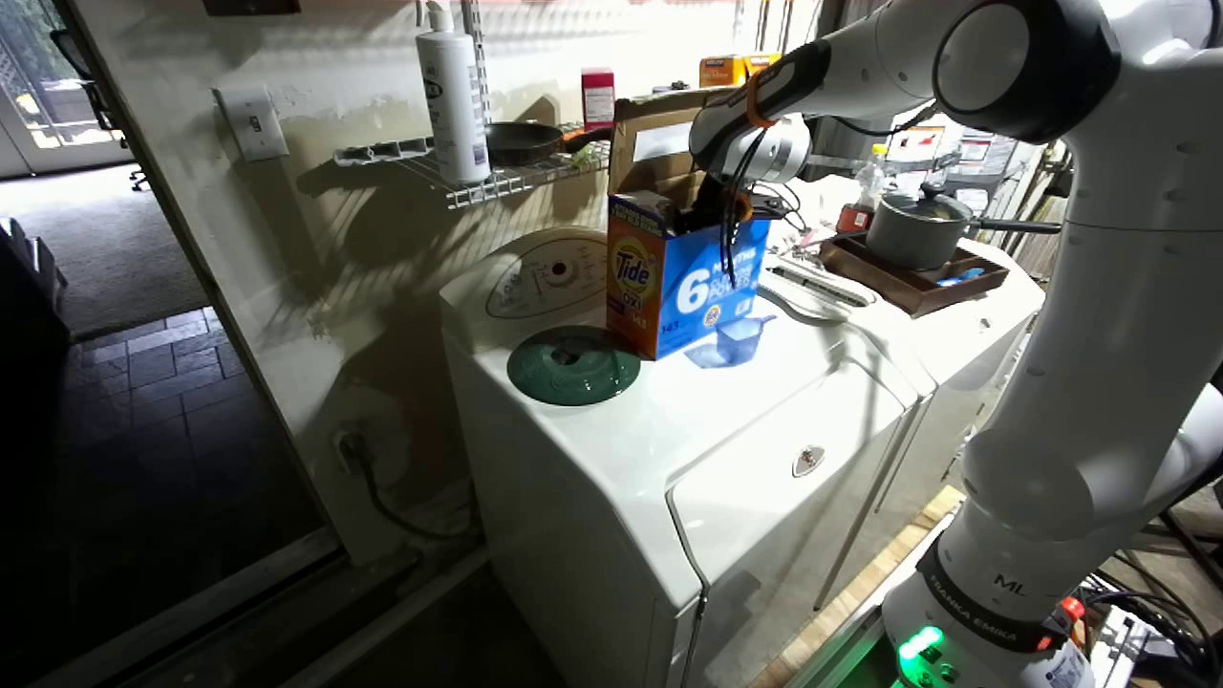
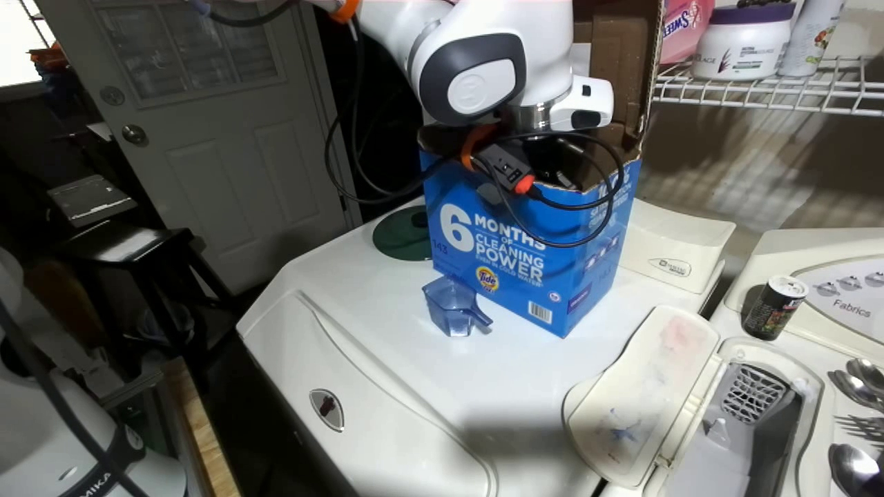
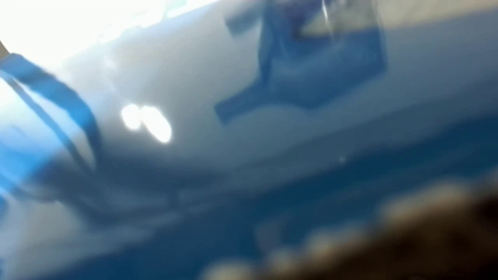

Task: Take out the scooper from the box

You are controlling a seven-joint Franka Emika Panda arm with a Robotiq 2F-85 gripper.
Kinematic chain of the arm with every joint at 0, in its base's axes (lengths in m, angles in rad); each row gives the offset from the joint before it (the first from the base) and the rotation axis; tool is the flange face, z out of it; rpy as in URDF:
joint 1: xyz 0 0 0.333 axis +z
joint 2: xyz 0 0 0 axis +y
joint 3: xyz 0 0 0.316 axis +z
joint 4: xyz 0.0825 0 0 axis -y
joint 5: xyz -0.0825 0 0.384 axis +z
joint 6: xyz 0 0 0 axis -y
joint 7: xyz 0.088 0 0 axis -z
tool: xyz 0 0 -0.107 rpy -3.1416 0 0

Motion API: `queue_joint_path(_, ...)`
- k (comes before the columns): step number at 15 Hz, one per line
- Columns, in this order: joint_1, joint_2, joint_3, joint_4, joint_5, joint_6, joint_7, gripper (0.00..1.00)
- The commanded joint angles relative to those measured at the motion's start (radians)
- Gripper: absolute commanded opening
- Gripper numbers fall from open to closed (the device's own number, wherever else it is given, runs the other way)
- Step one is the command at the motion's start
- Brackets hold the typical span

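The blue box [image 1: 712, 277] stands upright on a white washer, with white lettering on its side; it also shows in an exterior view [image 2: 504, 255]. Its brown top flap [image 1: 650, 172] stands up at the back. My gripper [image 2: 552, 166] points down into the box's open top, and its fingertips are hidden behind the box wall. A translucent blue scooper [image 2: 452, 307] with a short handle stands on the washer, outside the box and close by its lettered side. The scooper [image 3: 323, 70] also shows in the wrist view, beyond the box's blurred brown cardboard edge [image 3: 350, 249].
A green disc [image 1: 573, 366] lies on the washer beside the box. Loose cables [image 2: 608, 200] hang from my wrist in front of the box. A wire shelf [image 1: 535, 177] runs along the wall behind. An open cream lid [image 2: 642, 393] and a pot [image 1: 917, 234] in a wooden tray stand nearby.
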Motion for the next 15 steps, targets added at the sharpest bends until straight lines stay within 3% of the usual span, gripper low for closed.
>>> queue_joint_path(1, -0.017, 0.022, 0.019, 0.029, 0.029, 0.009, -0.028, 0.8)
queue_joint_path(2, -0.017, 0.021, 0.019, 0.029, 0.029, 0.009, -0.028, 0.86)
queue_joint_path(6, -0.017, 0.021, 0.017, 0.03, 0.025, 0.007, -0.023, 0.96)
queue_joint_path(15, -0.02, 0.033, 0.018, 0.028, 0.021, 0.001, -0.025, 1.0)
